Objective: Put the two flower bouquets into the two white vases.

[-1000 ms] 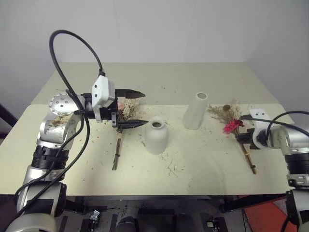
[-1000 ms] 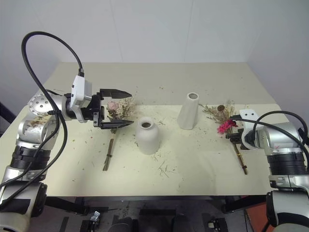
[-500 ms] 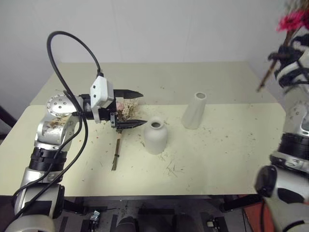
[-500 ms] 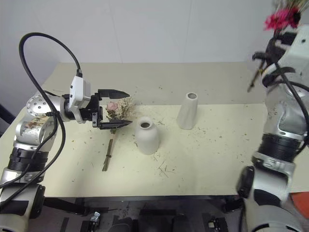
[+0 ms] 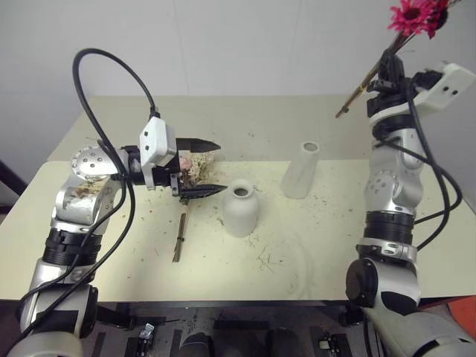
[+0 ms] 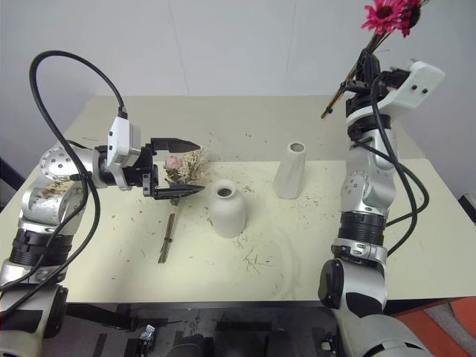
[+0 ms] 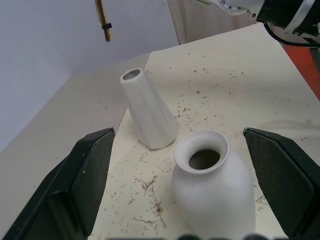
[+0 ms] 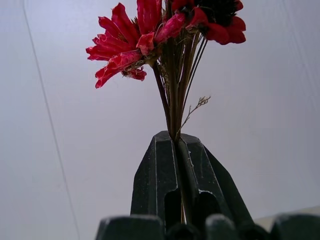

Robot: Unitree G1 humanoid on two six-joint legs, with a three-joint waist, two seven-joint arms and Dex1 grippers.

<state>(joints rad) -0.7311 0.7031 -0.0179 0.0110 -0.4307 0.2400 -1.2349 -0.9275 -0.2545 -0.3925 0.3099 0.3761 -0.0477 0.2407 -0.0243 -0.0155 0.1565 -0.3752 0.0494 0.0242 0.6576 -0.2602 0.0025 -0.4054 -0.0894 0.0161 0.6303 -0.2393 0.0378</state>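
The round-bellied vase (image 5: 241,209) is standing nearest on the littered surface (image 5: 312,253), the pink bouquet (image 5: 187,195) lying beside it under the left gripper (image 5: 211,166) (jaws hanging wide open, holding nothing). Farther back, the tall vase (image 5: 300,169) is standing, while the right gripper (image 5: 388,68), jaws clamped on the stems, is holding the magenta bouquet (image 5: 411,15) high above.

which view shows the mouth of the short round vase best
The left wrist view: it looks down into the short round vase's dark open mouth, close up. Both eye views show the whole vase from farther off, its opening a small dark oval.
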